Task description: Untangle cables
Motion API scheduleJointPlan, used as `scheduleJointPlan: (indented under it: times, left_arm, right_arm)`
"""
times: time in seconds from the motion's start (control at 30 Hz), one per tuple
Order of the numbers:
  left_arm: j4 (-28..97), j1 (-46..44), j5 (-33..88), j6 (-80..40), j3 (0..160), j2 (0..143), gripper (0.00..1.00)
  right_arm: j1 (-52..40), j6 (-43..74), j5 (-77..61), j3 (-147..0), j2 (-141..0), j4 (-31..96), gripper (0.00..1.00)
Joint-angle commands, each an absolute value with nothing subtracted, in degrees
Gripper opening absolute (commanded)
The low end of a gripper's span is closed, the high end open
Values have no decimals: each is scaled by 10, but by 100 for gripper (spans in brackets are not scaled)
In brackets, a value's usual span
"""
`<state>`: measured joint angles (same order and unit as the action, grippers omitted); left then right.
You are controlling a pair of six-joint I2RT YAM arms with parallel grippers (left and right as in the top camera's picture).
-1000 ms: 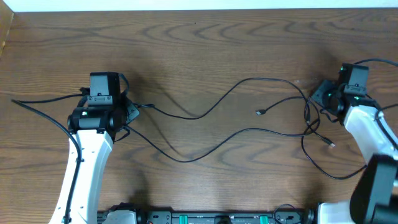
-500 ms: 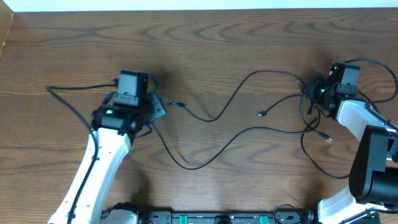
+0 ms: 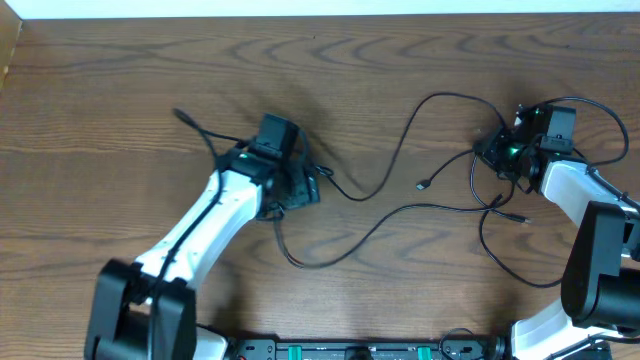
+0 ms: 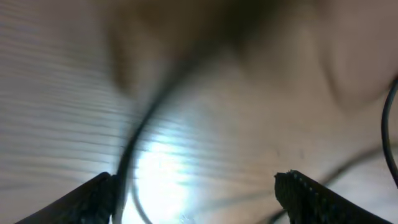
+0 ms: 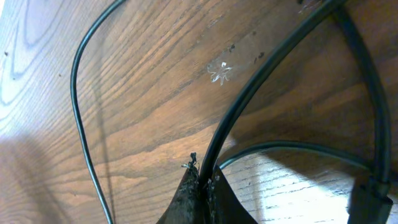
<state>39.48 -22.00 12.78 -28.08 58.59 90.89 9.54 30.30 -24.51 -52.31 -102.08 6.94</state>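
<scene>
Near the right edge of the worktop (image 3: 100, 90), right claw (image 5: 204, 182) clamps a black cable (image 5: 267, 68); well off every edge, left claw (image 4: 194, 186) gapes wide open.

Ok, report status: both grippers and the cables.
Left gripper: jaws open, empty. Right gripper: shut on a black cable. Other cables bunched beside it, not untangled.

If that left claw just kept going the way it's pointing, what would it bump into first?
Likely the black cable lying ahead of the left gripper, whose jaws stand open, then the wooden table; blur hides the depth.
</scene>
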Motion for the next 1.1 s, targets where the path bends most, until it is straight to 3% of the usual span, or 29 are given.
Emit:
scheduleJointPlan:
  times: [0.0,0.17,0.23,0.43,1.07]
  left_arm:
    - [399,-229,254,-179,593,919,87]
    - [409,-234,260,-154,593,919,90]
    - [409,-234,259,-155,593,919,97]
    - [409,-234,259,-154,593,919,98]
    - [409,-234,259,-154,593,919,98]
  right_arm:
    - [93,269,-256,-523,-1019,71,1]
    - [93,227,-250,-523,-1019,73,1]
    - [95,220,-268,-523,-1018,66,1]
    - [109,262,-390,-539,-983,6,1]
    - [81,246,-354,-548,-675,45,1]
